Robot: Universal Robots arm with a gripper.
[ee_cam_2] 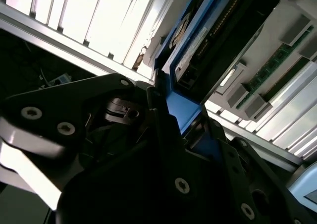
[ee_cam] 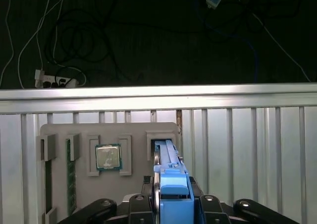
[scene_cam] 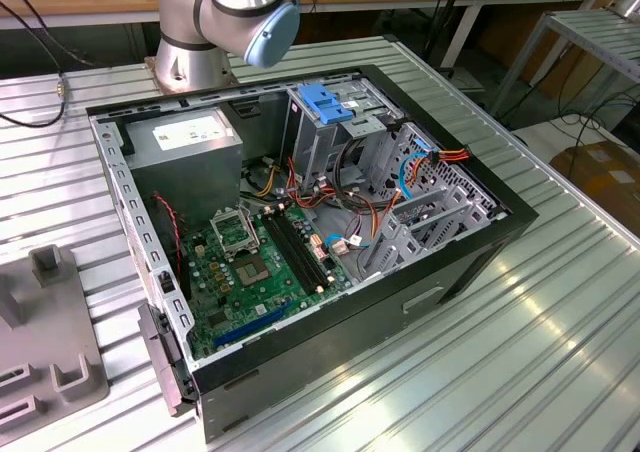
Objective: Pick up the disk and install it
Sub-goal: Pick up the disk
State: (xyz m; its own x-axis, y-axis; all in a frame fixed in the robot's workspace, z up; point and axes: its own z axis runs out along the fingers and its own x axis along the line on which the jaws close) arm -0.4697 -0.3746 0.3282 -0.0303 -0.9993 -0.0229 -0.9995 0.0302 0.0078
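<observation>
Disk (ee_cam: 166, 157), blue-framed, label unreadable, gripped edge-on by the end effector (ee_cam_2: 181, 116).

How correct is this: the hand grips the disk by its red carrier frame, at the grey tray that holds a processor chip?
One detail is wrong: the carrier frame is blue, not red, as both wrist views show. The hand does grip the disk by it, at the grey tray that holds a processor chip.
</observation>
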